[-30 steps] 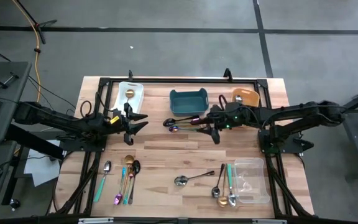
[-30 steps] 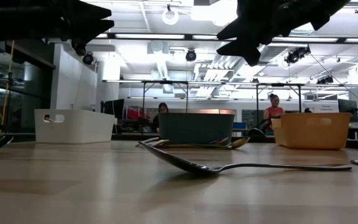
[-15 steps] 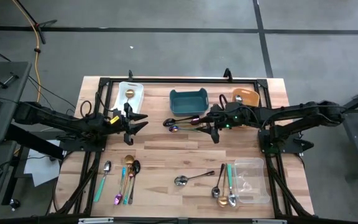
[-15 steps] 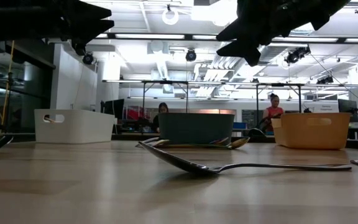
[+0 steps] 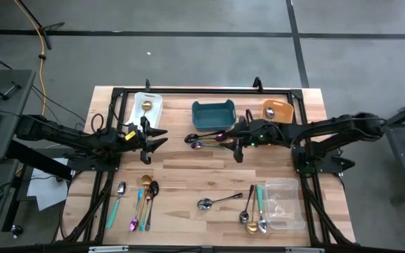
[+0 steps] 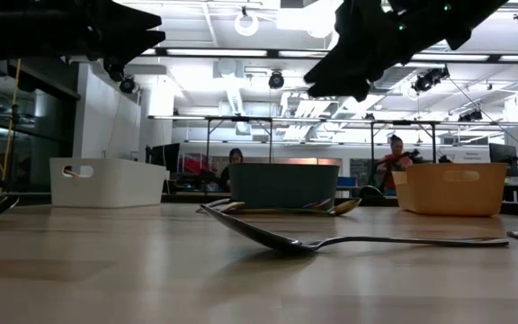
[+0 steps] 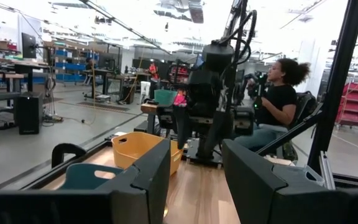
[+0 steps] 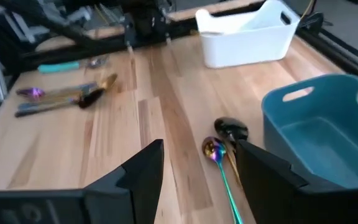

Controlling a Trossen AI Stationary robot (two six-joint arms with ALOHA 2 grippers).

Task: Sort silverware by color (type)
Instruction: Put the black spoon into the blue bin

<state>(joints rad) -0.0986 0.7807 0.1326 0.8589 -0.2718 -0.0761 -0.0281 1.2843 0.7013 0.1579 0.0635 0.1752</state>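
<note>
The right gripper (image 5: 238,148) is held above the desk (image 5: 188,176) with its jaws partly open and nothing between them, just beside the iridescent spoon (image 8: 215,151) and black spoon (image 8: 231,130) lying before the teal bin (image 5: 213,114). The left gripper (image 5: 157,138) is held apart and empty near the white bin (image 5: 147,109). Other silverware is laid in a cluster (image 5: 138,200) toward the desk's front left, and a silver spoon (image 5: 216,202) lies near the clear bin (image 5: 284,204).

Three bins (image 5: 213,114) across top of table (image 5: 181,165); fourth bin (image 5: 284,205) lower right; spoon clusters (image 5: 138,202) lower left, centre, beside lower-right bin.
</note>
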